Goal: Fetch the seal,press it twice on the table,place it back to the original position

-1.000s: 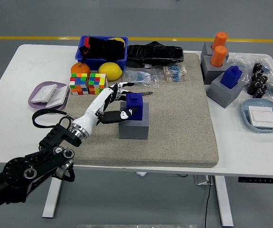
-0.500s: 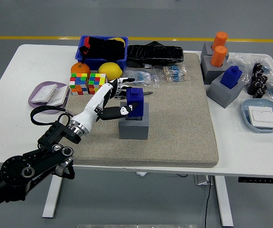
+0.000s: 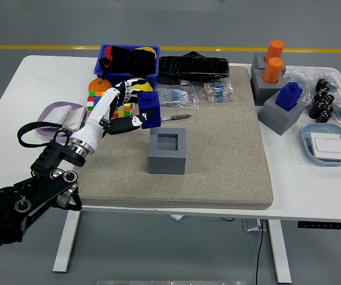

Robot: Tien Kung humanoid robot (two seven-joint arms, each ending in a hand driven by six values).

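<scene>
Glossy plastic seal (image 3: 148, 110), rough mat (image 3: 230, 148)

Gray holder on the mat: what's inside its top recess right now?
The gray holder shows an empty square recess. The blue seal is lifted clear in the left hand. The recess floor is plain gray.

left arm: black (image 3: 25, 199), it enters from the lower left corner and reaches up and to the right over the bench
left wrist: silver ring (image 3: 77, 148) between the black forearm and the white hand
left hand: white with black fingertips (image 3: 122, 113), raised, the fingers curled and closed on a blue block-shaped seal (image 3: 148, 109)
</scene>
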